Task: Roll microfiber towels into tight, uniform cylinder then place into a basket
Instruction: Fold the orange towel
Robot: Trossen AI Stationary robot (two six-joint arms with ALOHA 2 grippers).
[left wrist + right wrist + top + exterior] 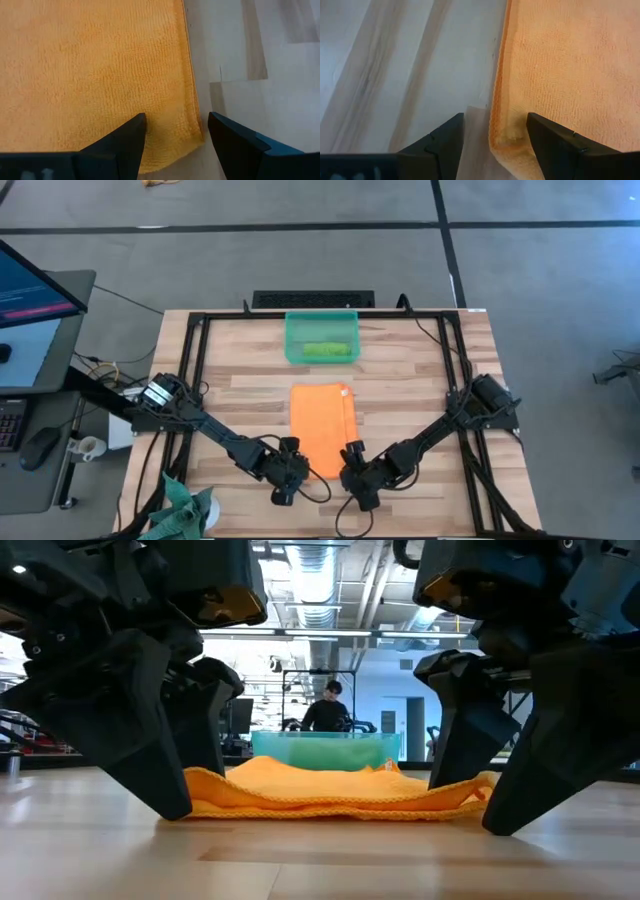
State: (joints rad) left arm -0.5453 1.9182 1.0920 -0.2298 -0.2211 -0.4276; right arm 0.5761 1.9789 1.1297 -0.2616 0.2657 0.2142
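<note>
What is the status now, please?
Left pincer and right pincer open, straddling orange towel near corners. Green towel rolled in basket. Nothing blocking.

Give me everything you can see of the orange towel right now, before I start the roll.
The orange towel is a bright orange, nubby microfiber cloth with a stitched hem, spread unrolled on the wooden table, just short of the basket. It lies mostly flat, though the low view shows gentle humps and wrinkles. The left claw and right claw, both open, each straddle a near corner; whether the fingers press the cloth is unclear.
</note>
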